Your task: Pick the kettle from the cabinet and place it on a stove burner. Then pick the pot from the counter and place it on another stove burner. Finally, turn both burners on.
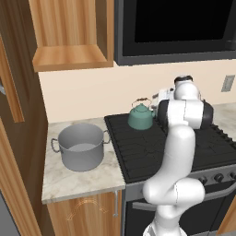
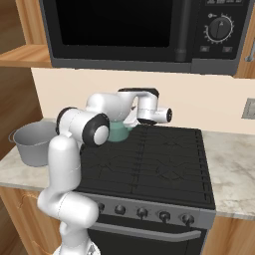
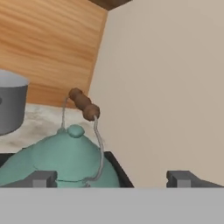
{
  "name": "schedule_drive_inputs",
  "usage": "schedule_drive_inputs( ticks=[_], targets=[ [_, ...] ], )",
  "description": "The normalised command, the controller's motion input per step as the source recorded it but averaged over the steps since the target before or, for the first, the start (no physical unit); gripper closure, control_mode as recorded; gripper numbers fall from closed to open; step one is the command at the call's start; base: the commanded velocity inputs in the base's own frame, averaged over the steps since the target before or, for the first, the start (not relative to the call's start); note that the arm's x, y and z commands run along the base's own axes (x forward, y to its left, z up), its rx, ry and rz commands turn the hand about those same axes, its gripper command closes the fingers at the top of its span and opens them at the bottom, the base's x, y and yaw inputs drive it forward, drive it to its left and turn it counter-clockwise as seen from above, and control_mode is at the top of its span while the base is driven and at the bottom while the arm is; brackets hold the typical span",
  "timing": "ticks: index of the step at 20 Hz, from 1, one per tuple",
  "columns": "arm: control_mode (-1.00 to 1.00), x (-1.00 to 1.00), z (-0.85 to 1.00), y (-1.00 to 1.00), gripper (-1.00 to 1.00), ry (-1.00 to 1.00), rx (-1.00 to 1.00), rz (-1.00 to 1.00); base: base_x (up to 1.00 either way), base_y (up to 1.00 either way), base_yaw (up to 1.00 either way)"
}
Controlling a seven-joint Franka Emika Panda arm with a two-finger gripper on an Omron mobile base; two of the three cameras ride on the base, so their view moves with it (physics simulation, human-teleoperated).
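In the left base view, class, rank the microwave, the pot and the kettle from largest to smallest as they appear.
1. Microwave, cut off by the frame yet still the biggest.
2. Pot on the counter.
3. Kettle on the stove; it sits farther back, but is plainly smaller.

No text, label or number is legible anywhere.

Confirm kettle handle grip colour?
Brown, on a thin grey wire arch over the teal kettle; clearest in the hand view.
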Motion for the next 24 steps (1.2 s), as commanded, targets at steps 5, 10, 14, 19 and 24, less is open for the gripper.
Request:
schedule_drive_inputs(
  ticks=[5, 10, 14, 19, 24],
  targets=[
    [-1.0, -0.2, 0.14, -0.02, -1.0, -0.1, -0.06, 0.04, 0.0, 0.0, 0.0],
    [-1.0, -0.34, 0.2, 0.0, -1.0, -0.09, -0.09, 0.03, 0.0, 0.0, 0.0],
    [-1.0, -0.44, 0.15, 0.0, -1.0, -0.07, -0.1, 0.02, 0.0, 0.0, 0.0],
    [-1.0, -0.41, 0.17, 0.0, -1.0, -0.09, -0.1, 0.03, 0.0, 0.0, 0.0],
    [-1.0, -0.43, 0.21, 0.11, -1.0, -0.11, -0.11, 0.05, 0.0, 0.0, 0.0]
  ],
)
